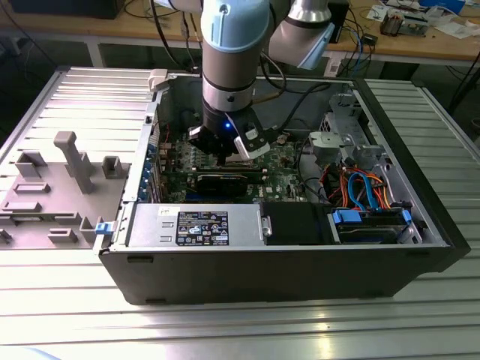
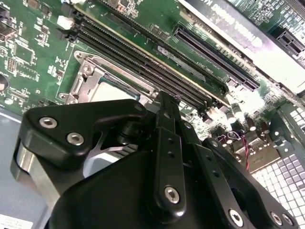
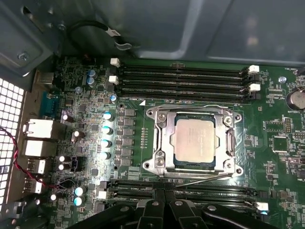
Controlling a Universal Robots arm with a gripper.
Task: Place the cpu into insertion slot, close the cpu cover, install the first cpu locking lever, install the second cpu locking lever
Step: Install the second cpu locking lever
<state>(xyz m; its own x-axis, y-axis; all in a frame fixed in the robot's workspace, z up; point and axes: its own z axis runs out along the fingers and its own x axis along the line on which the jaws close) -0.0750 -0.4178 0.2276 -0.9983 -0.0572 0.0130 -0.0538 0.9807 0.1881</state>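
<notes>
In the first wrist view the cpu (image 3: 193, 140) lies flat in the insertion slot (image 3: 237, 168) on the green motherboard. The cpu cover (image 3: 161, 138) is down around it, its window framing the chip. A thin wire locking lever (image 3: 205, 178) runs along the socket side nearest my gripper (image 3: 165, 198). My gripper's black fingers are pressed together just short of that lever, with nothing seen between them. In the second wrist view the gripper (image 2: 166, 102) tip hangs over the memory slots beside the cover (image 2: 90, 78) and cpu (image 2: 112, 93). The exterior view shows the gripper (image 1: 229, 150) low inside the computer case.
Long black memory slots (image 3: 181, 76) flank the socket on two sides. Capacitors (image 3: 107, 129) and rear ports (image 3: 38, 129) stand beside it. The case holds a power supply (image 1: 195, 225), a black drive box (image 1: 296, 223) and coloured cables (image 1: 360, 187). A grey fixture tray (image 1: 52, 187) lies at the exterior view's left.
</notes>
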